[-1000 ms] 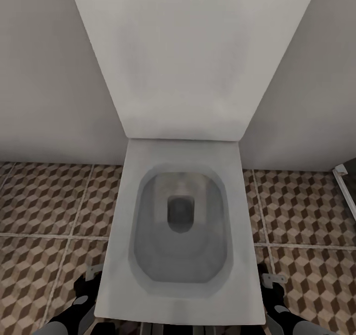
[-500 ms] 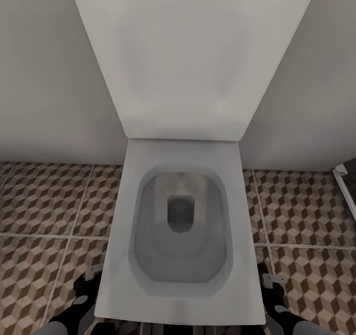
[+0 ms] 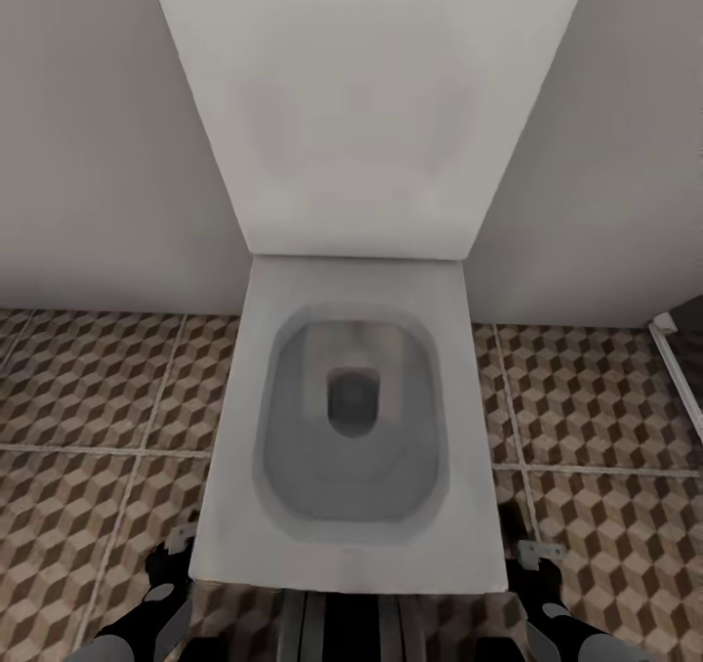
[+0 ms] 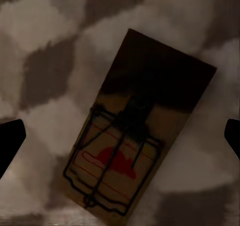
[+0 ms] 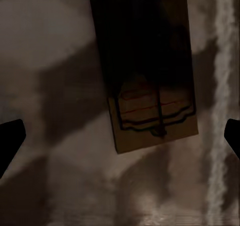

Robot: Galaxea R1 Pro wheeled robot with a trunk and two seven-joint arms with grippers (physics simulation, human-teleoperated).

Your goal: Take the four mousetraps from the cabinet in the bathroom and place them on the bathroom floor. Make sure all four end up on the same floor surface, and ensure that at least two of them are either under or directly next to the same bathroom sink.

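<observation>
Mousetrap (image 4: 130,136) lies flat on bathroom floor (image 3: 88,389) below your left gripper (image 4: 120,138), jaws wide, empty; a 2nd mousetrap (image 5: 147,71) sits under right gripper (image 5: 120,138), likewise wide. Light, stiff boards w/ touchy wire: pinch long edges. Toilet (image 3: 351,428) at 12 o'clock.

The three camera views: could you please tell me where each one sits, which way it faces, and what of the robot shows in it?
Head view: on the robot's head, looking forward and down at a white toilet against the wall; both arms show at the lower corners.
Left wrist view: near the left gripper, facing a mousetrap on the bathroom floor; dark jaw tips at both edges.
Right wrist view: near the right gripper, facing another mousetrap; jaw tips likewise.
All three views share the cube-patterned floor.
</observation>
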